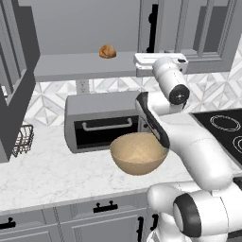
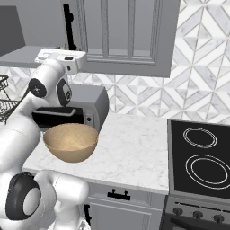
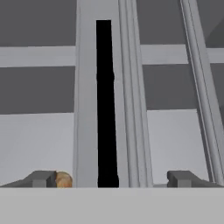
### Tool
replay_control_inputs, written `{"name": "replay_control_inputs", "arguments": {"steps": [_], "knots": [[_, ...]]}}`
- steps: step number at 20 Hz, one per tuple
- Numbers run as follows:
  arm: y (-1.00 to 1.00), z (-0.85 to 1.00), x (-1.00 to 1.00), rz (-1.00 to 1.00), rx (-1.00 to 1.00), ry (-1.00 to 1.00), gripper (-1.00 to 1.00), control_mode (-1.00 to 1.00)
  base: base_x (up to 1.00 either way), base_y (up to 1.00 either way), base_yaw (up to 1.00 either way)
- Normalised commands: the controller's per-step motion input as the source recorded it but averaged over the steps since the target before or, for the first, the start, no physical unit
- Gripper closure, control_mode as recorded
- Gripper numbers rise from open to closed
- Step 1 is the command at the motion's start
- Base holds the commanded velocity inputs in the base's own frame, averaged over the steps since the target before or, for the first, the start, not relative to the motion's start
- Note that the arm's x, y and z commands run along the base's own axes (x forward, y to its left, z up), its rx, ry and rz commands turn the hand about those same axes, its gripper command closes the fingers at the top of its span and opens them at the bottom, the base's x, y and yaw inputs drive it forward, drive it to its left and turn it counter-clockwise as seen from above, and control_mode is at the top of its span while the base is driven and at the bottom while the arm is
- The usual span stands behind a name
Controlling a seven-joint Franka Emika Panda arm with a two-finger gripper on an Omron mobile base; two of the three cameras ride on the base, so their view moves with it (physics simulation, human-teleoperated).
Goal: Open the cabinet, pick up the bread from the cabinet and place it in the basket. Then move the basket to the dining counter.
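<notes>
The grey cabinet [image 1: 85, 28] stands partly open, its left door swung out, the right glass door shut with a black bar handle [image 3: 105, 100]. The tan basket [image 1: 139, 153] sits on the marble worktop before a toaster oven [image 1: 101, 120]. The bread [image 1: 108, 51], a small golden roll, lies on the shelf, left of the gripper [image 3: 113, 178], half hidden behind its left fingertip in the hand view. The jaws gape wide, empty.

Domestic kitchen, rendered. Evidenced by marble worktop [image 1: 52, 170] over grey drawer fronts [image 1: 71, 222] with black handles, grey toaster oven [image 1: 101, 120] at the far wall, black cooktop [image 2: 202, 157] with ring burners to the right, geometric tiled backsplash [image 2: 197, 67], glass-panel wall cabinet [image 2: 121, 36] above.
</notes>
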Motion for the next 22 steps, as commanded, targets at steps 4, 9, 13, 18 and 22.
{"name": "replay_control_inputs", "arguments": {"steps": [4, 9, 13, 18, 22], "knots": [[0.0, 0.0, 0.75, 0.0, 0.0, -0.02, -1.0, -1.0, 0.0, 0.0, 0.0], [0.03, 0.0, 0.63, 0.0, 0.0, -0.01, -1.0, -1.0, 0.0, 0.0, 0.0], [0.07, 0.0, 0.31, 0.0, 0.0, 0.0, -1.0, -1.0, 0.0, 0.0, 0.0], [0.0, 0.0, 0.0, 0.0, 0.0, 0.0, 1.0, -1.0, 0.0, 0.0, 0.0], [0.0, 0.0, 0.0, 0.0, 0.0, 0.0, 1.0, -1.0, 0.0, 0.0, 0.0]]}}
